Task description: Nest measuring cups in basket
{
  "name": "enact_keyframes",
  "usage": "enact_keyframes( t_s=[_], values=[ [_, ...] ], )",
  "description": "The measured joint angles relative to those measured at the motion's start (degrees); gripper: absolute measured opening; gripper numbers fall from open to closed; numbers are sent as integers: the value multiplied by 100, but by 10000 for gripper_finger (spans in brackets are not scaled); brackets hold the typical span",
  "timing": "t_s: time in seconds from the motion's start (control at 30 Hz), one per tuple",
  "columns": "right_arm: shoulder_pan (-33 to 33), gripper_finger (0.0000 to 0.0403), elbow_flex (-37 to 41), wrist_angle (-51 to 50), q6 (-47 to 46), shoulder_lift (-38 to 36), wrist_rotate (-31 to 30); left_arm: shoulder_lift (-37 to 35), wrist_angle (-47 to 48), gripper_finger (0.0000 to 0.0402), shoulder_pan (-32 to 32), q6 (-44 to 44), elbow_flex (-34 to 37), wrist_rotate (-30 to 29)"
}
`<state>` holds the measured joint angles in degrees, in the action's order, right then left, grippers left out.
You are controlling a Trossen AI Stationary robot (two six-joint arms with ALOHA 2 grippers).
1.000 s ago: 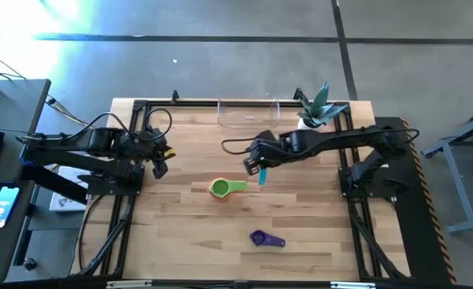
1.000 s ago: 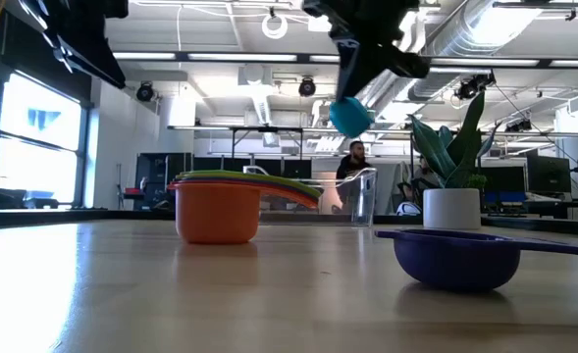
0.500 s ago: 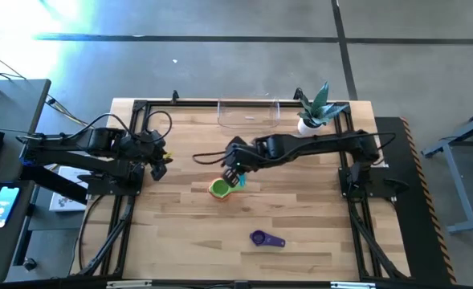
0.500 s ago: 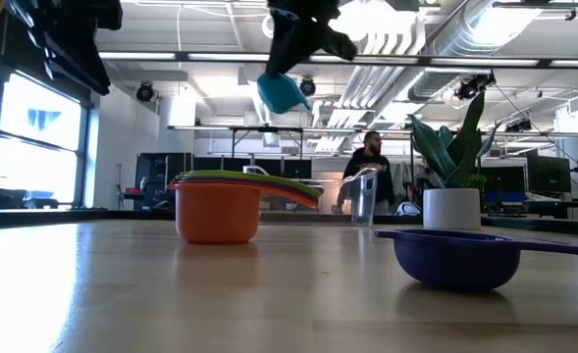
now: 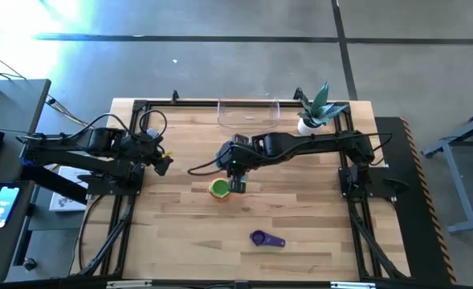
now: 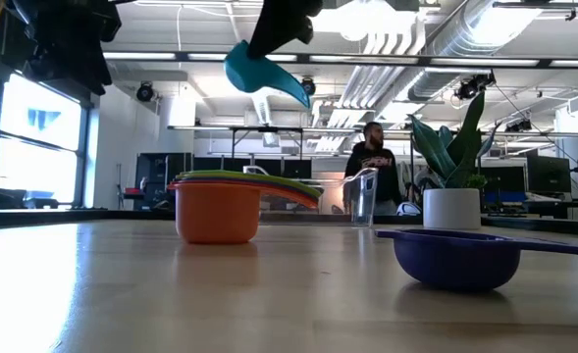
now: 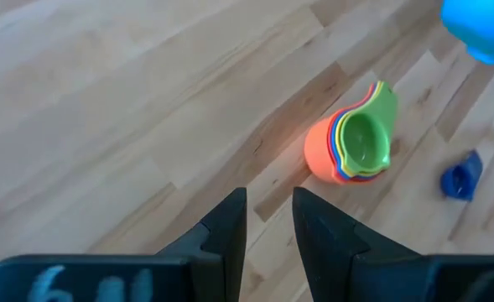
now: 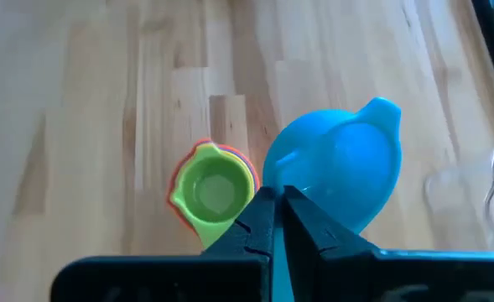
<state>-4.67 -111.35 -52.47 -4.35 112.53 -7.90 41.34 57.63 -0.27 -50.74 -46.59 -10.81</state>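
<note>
A nested stack of measuring cups (image 5: 218, 189), orange outside and green on top, stands on the table's middle. My right gripper (image 5: 235, 175) hangs just above and to the right of it, shut on a light-blue cup (image 8: 339, 172), which shows high over the stack in the low view (image 6: 259, 74). A purple cup (image 5: 266, 238) rests on its bowl nearer the front edge. The clear basket (image 5: 248, 114) stands at the far edge. My left gripper (image 7: 269, 220) waits open at the table's left, pointing toward the stack (image 7: 356, 143). My right gripper pinches the light-blue cup between its two fingers at the cup's end nearest the wrist (image 8: 282, 195); the fingertips cover the exact part. The fingers slant down from the table's right. The cup is lifted clear, tilted, above the stack, its rounded outside toward the wrist camera.
A small white pot with a green plant (image 5: 312, 111) stands at the far right beside the basket. Bare wood lies at the near left and right of the purple cup (image 6: 455, 257). A person stands in the room beyond the table (image 6: 372, 167).
My right gripper has carried the light-blue cup toward the table's left edge, from right of centre to just over the stack, rising a little and rolling its wrist, so the cup has turned about. My left gripper has rolled in place.
</note>
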Motion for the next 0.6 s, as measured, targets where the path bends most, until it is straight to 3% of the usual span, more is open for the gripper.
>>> enact_keyframes(
  t_s=[0.27, 0.6],
  values=[
    [-26, 0, 0, 2, 1988, 0, 112, 1, -4, 90, 0, -841, 0, 0],
    [-255, 0, 0, 17, 2956, 365, 59, 0, -16, 90, -4, -1347, -2, 0]
  ],
)
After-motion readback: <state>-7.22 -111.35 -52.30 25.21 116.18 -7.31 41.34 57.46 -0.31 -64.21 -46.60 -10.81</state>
